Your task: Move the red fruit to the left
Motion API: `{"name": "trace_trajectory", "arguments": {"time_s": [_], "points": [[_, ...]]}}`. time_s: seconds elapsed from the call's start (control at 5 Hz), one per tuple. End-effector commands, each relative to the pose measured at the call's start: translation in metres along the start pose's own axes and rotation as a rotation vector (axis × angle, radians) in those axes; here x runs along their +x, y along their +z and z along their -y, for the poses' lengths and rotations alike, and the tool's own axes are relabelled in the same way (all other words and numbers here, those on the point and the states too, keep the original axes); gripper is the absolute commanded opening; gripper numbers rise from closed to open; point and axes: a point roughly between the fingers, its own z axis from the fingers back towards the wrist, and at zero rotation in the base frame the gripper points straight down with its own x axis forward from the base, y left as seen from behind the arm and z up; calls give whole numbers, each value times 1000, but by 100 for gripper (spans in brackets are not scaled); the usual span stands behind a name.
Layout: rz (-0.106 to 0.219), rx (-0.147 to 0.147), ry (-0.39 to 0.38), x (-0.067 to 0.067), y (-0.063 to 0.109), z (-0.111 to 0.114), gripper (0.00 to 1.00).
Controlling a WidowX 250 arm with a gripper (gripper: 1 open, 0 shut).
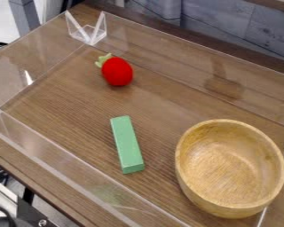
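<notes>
The red fruit point(117, 72), small and rounded with a green leafy top pointing left, lies on the wooden table point(192, 97) in its left-centre part. Nothing touches or holds it. It rests well apart from the green block and the bowl. My gripper does not show in this view.
A green rectangular block point(127, 144) lies in front of the fruit, nearer the camera. At the right front stands a wooden bowl point(231, 127) with nothing in it. Clear plastic walls point(26, 66) fence the table, with a clear corner piece point(88, 29) at the back left.
</notes>
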Motion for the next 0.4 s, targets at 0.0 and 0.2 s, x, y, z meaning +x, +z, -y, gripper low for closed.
{"name": "trace_trajectory", "arguments": {"time_s": [0.0, 0.2], "points": [[22, 29, -83, -1, 12, 10, 100], [-10, 41, -150, -1, 5, 21, 100]]}}
